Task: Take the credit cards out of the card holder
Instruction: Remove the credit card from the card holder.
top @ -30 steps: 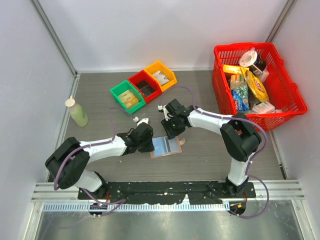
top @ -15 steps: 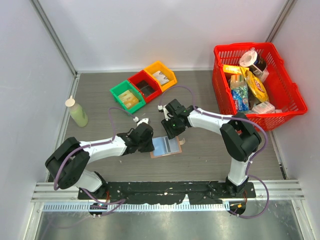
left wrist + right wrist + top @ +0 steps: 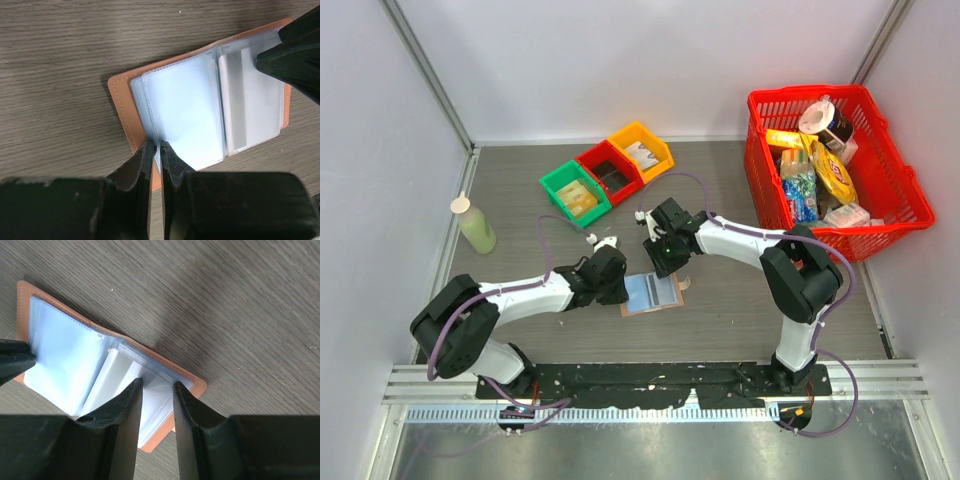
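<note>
The card holder (image 3: 655, 294) lies spread open on the table, tan leather outside (image 3: 122, 107), pale blue sleeves inside. My left gripper (image 3: 618, 290) is shut on the near left edge of its sleeves (image 3: 156, 145). My right gripper (image 3: 666, 262) is open, its jaws a little apart, tips down on the right half's sleeves (image 3: 157, 384). A pale grey credit card (image 3: 250, 115) sits in that right sleeve, and shows in the right wrist view (image 3: 117, 380) beside the fingers. The holder's far corner (image 3: 197, 385) shows past the jaws.
Green (image 3: 575, 194), red (image 3: 609, 172) and yellow (image 3: 641, 150) bins stand behind the holder. A pale green bottle (image 3: 475, 224) stands at the left. A red basket (image 3: 835, 165) full of groceries stands at the back right.
</note>
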